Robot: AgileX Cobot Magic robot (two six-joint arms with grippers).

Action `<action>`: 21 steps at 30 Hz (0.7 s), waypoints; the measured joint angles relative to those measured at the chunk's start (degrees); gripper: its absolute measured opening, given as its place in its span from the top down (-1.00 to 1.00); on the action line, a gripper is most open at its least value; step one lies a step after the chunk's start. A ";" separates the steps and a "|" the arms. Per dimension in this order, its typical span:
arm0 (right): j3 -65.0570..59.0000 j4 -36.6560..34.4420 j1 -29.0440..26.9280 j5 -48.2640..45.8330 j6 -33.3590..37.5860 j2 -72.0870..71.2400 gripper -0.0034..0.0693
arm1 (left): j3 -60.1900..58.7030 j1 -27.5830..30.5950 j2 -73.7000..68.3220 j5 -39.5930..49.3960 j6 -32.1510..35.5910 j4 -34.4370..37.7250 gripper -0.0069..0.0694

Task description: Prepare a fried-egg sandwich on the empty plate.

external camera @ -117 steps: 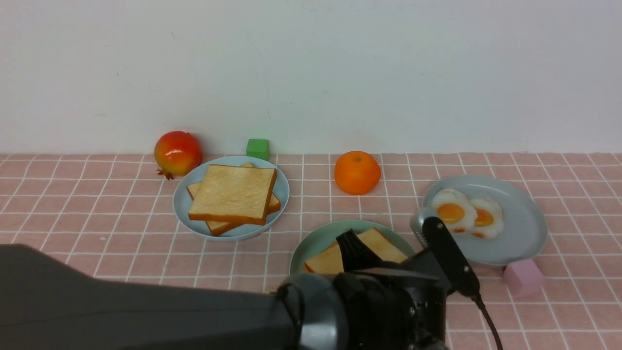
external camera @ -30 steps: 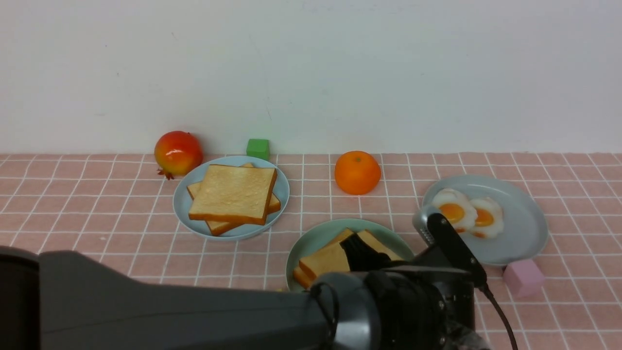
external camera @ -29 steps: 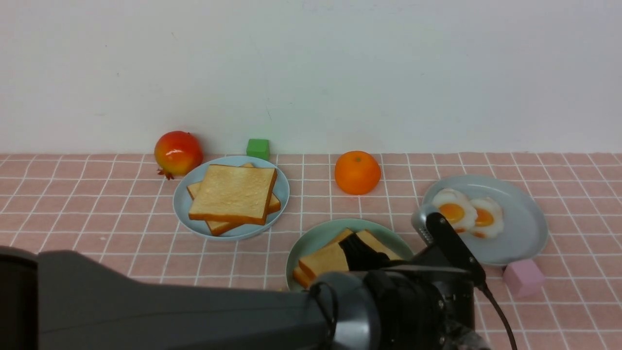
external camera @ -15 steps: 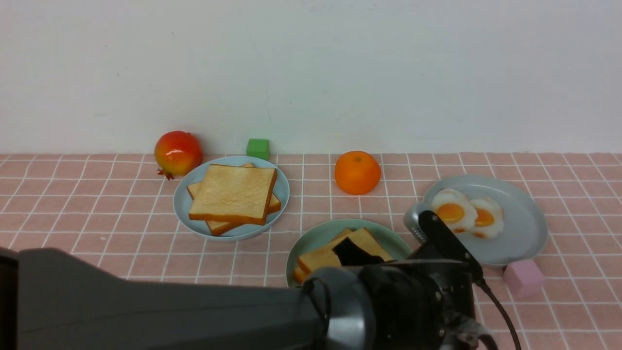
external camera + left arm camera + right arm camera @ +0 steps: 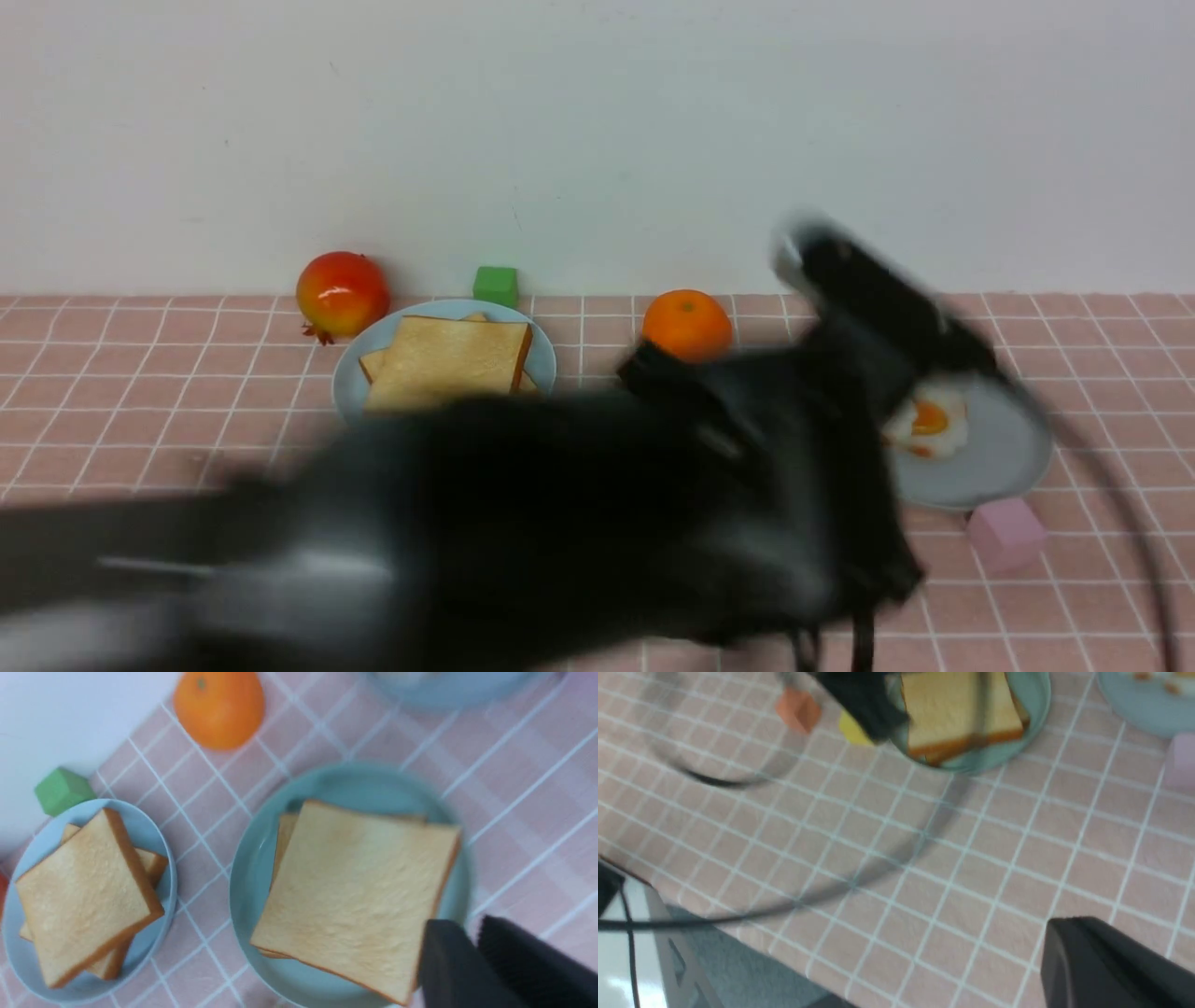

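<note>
Front view: a blurred black left arm (image 5: 579, 523) sweeps across the middle of the pink-tiled desk (image 5: 140, 392), hiding the mint-green plate. Behind it stand a pomegranate (image 5: 342, 293), a green cube (image 5: 495, 285) and an orange (image 5: 686, 324) near the wall. A pale-blue plate (image 5: 546, 359) carries two stacked toast slices (image 5: 453, 359). To the right, a grey-blue dish (image 5: 1004, 448) holds a fried egg (image 5: 924, 420), partly hidden by the arm, and a pink cube (image 5: 1004, 532) sits just beside the dish's near rim.

Left wrist view: the mint-green plate (image 5: 252, 891) bears two toast slices, the upper slice (image 5: 355, 896) lying askew on the lower slice (image 5: 286, 833), of which only an edge shows. No egg can be seen between them. The left hand (image 5: 472, 947) shows two dark fingers (image 5: 448, 966) close together with a narrow gap, gripping nothing, at the plate's edge beside the upper slice's corner.

Right wrist view: only one dark corner of the right hand (image 5: 1111, 961) shows above bare desk; whether it is open cannot be told. The plated toast (image 5: 957, 714) lies well away from it, with an orange cube (image 5: 798, 711) and a yellow cube (image 5: 852, 730) beside that plate.
</note>
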State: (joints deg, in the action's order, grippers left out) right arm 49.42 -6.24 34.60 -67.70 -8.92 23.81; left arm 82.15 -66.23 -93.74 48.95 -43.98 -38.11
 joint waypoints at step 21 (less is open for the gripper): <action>4.16 0.23 0.00 0.51 0.00 0.00 0.90 | -59.43 0.13 79.70 -33.39 -31.55 -20.74 0.79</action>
State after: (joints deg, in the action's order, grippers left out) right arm 53.58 -6.01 34.60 -67.19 -8.92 23.81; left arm 22.71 -66.10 -14.04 15.56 -75.53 -58.85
